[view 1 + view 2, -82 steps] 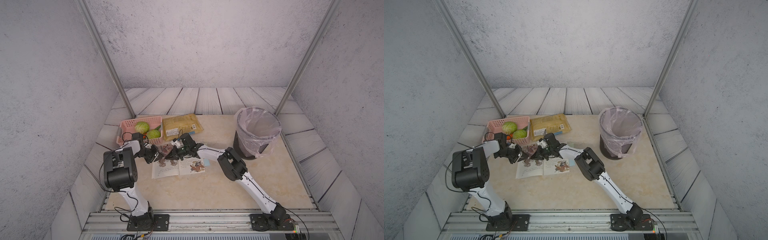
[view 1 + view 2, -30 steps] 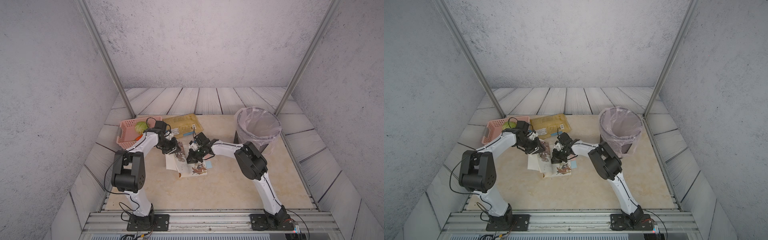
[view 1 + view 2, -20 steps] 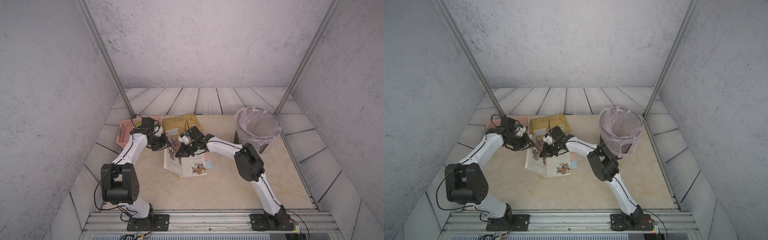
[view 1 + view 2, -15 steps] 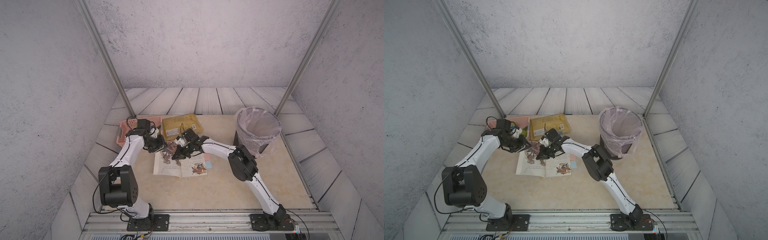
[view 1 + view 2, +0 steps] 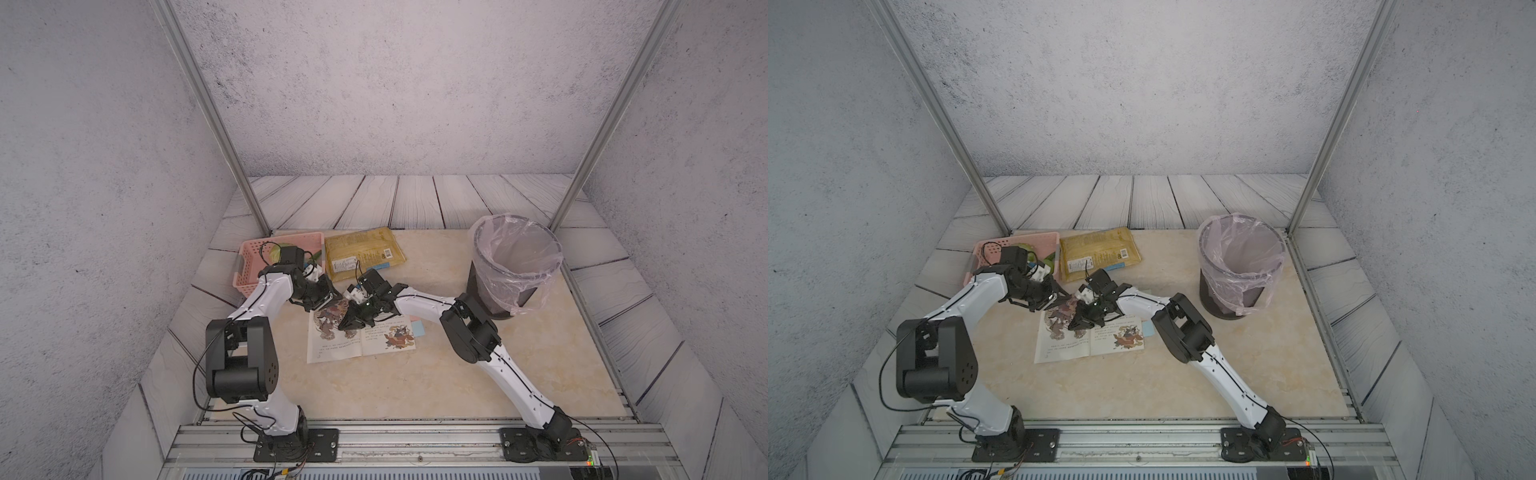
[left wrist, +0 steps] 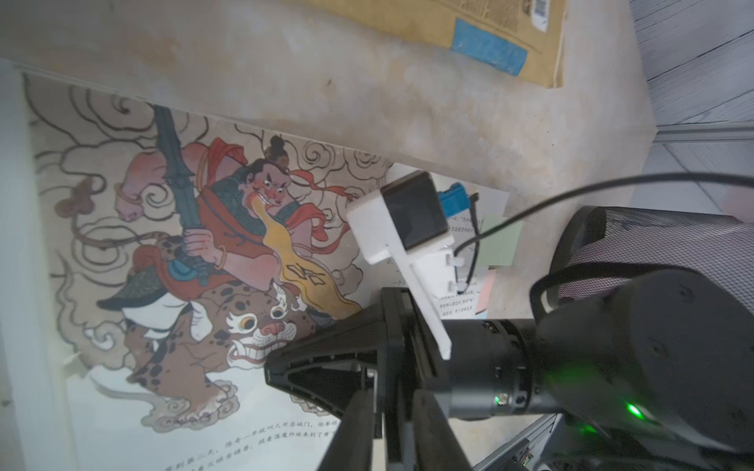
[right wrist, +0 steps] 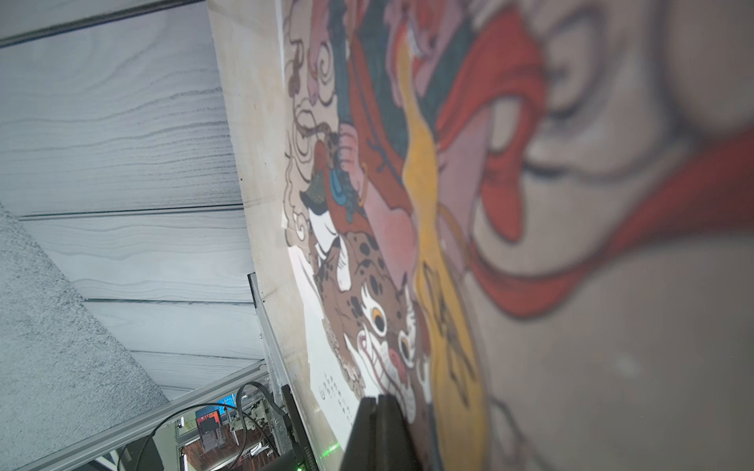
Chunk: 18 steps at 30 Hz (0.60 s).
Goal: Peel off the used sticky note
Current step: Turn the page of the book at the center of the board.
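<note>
Left wrist view: catching the notes (image 6: 500, 240) only in part, poking out past one edge of the book (image 6: 183, 253), half covered by a white camera mount (image 6: 400, 228) and a cable (image 6: 571, 195). Counting three there: green, pink and a blue sliver. Failing to tell which is the used one. Lying apart from both grippers. Shrinking in both top views to a small blue-and-pink patch (image 5: 417, 328) at the book's edge nearest the bin (image 5: 515, 266).

Right wrist view: blurring badly up close, filling with the printed page. Cutting off the right gripper (image 7: 375, 412) at the frame edge, showing only a dark tip, jaws together, sitting at the tiger's mouth on the page. Leaving contact hard to confirm.

Top views: placing the left gripper (image 5: 328, 300) at the book's far corner on the left arm's side, jaws close together. Failing to show whether paper is pinched between them. Hiding most of the basket's (image 5: 266, 257) inside behind the left arm (image 5: 266, 299).

Counting one book, lying open and flat; one bin; one basket; one yellow packet (image 5: 363, 253); two arms.
</note>
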Motion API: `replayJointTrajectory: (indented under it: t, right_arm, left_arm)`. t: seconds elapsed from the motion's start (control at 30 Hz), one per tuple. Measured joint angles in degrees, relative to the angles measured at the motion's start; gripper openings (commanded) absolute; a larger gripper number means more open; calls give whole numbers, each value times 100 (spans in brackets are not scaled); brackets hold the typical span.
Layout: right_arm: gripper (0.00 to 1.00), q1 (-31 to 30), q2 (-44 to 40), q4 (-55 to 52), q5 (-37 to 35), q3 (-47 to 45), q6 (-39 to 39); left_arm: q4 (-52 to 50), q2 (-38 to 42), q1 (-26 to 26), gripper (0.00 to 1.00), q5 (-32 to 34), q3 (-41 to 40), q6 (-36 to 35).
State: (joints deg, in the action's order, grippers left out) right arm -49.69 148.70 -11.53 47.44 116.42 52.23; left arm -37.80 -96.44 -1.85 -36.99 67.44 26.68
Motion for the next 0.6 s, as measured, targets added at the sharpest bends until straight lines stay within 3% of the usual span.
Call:
replayJointTrajectory:
  t: [0.23,0.6]
  right_arm:
    - [0,13,-435,671,0,-874,122]
    - [0,13,-503,957,-57,-1106,175]
  left_arm:
    - [457,-426,-374,23,-289,-190,413]
    - [822,-1663,-109,21,-1010,-247,697]
